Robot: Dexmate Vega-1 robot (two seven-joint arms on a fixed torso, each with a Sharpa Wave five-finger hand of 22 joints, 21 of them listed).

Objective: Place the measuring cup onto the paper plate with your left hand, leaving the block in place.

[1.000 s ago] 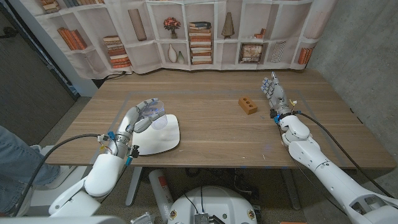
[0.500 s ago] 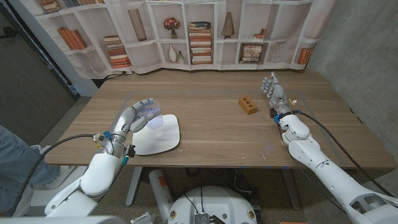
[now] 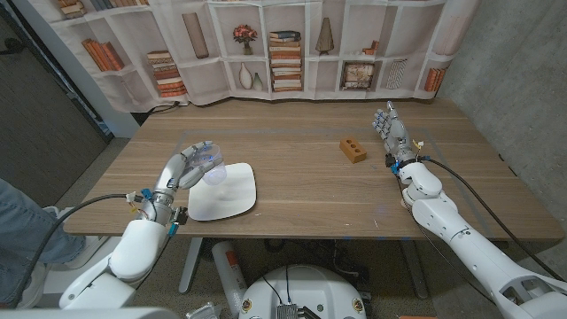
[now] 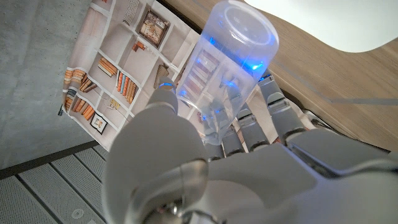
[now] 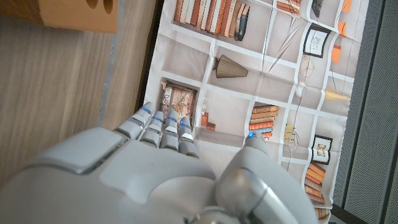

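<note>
My left hand holds the clear plastic measuring cup well above the left part of the table, at the left rim of the white paper plate. In the left wrist view the cup lies tilted in the fingers of that hand, base end outward, blue fingertip lights showing through it, with the plate beyond it. The orange wooden block with holes sits right of centre. My right hand hovers edge-down well above the table, to the right of the block, fingers apart and holding nothing; the block shows past that hand.
A bookshelf-printed curtain hangs behind the table's far edge. A person's leg in jeans is at the left edge of the head view, beside the table. Black cables run along both forearms.
My left hand has drawn a little to the left and towards me with the cup, from over the plate's far-left corner to its left rim. The block and right hand have not moved.
</note>
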